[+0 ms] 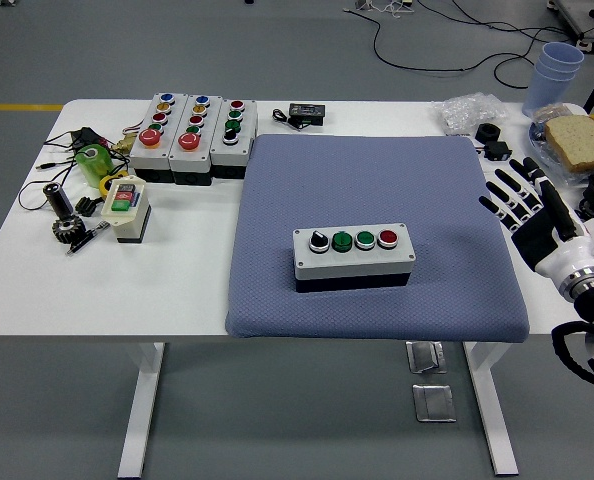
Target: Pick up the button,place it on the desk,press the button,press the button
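A grey button box [354,256] lies on the blue mat [377,180], left of its centre line and toward the near edge. It carries a black knob, two green buttons and a red button in a row. My right hand [522,200] hovers at the mat's right edge with fingers spread, holding nothing, well to the right of the box. No left arm shows.
Three more button boxes [192,135] stand at the back left. A small cream switch box [125,208], a gear, a green object and cables lie at the left. At the back right are a black adapter [306,114], plastic bag, blue cups [556,72] and bread.
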`<state>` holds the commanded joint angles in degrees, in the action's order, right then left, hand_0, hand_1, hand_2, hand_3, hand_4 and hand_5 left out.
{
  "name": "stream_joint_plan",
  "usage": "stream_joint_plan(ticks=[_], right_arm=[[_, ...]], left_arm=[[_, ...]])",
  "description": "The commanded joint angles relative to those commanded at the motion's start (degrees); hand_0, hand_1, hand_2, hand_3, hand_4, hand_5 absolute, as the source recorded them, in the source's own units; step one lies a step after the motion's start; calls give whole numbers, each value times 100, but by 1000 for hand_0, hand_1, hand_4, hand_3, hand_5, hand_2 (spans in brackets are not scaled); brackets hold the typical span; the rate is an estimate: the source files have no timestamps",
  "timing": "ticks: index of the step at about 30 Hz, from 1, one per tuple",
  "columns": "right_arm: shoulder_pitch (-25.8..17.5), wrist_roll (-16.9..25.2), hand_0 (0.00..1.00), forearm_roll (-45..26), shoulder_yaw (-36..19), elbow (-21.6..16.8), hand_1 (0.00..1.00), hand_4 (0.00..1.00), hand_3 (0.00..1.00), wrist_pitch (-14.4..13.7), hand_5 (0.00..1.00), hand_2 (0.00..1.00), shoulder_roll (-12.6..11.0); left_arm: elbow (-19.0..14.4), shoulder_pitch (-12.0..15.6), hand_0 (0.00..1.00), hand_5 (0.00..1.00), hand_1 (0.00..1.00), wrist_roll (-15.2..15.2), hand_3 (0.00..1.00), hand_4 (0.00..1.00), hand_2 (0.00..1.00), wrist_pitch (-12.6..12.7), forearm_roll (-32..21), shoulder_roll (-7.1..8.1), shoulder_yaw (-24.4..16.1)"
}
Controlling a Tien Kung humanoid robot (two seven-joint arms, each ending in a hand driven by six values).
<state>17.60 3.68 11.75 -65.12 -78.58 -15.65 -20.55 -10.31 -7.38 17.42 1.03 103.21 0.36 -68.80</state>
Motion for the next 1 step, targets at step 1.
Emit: stream_joint_plan(ticks=[1], right_arm=[[-7, 1, 680, -3, 3, 0, 612, 718, 662, 1, 418, 663, 0]], left_arm=[[0, 7, 643, 860, 606, 0, 567, 314, 602, -2, 10, -2, 4]])
